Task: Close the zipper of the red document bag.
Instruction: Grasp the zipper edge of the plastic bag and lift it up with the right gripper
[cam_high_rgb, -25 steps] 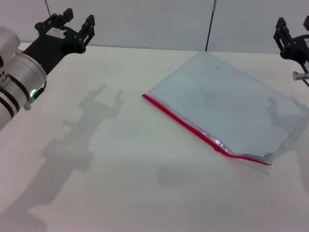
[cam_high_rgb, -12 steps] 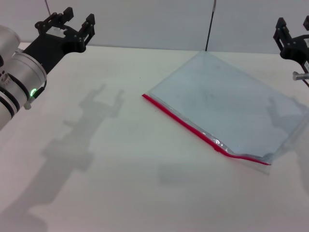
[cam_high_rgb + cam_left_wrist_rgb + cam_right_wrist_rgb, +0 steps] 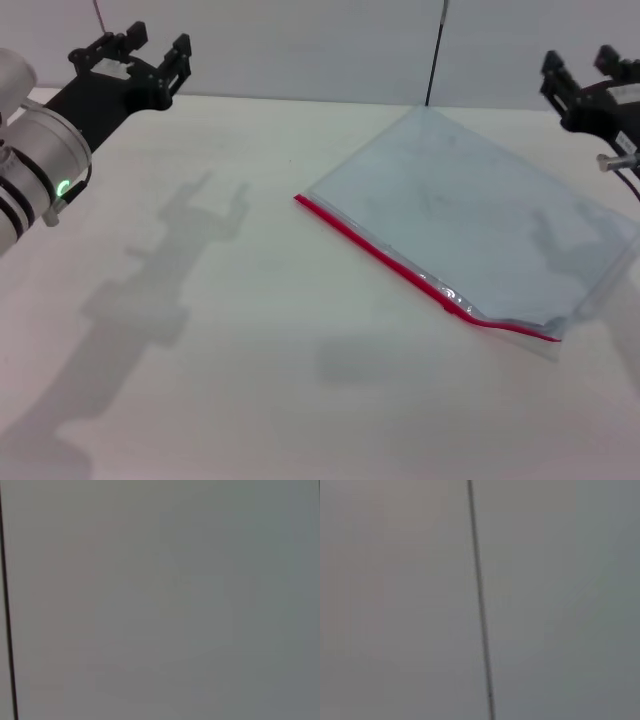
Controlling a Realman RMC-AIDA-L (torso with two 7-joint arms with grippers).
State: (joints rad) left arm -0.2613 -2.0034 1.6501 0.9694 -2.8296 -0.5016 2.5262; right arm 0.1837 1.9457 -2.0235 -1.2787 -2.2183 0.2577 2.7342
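The red document bag (image 3: pixel 470 220) lies flat on the white table, right of centre in the head view, a translucent blue-grey pouch set at an angle. Its zipper (image 3: pixel 400 265) is the red strip along the near-left long edge, running from the middle of the table down toward the front right. My left gripper (image 3: pixel 128 62) hangs open high at the far left, well away from the bag. At the far right my right gripper (image 3: pixel 582 78) is also open, above the bag's far right corner. Both wrist views show only a plain grey wall.
The white table (image 3: pixel 220 340) spreads wide to the left and front of the bag. A grey wall stands behind it, with a thin dark vertical line (image 3: pixel 435 50) near the bag's far corner.
My right gripper has moved left, further into view over the bag's far right corner. The left arm has shifted slightly left. The bag lies as before.
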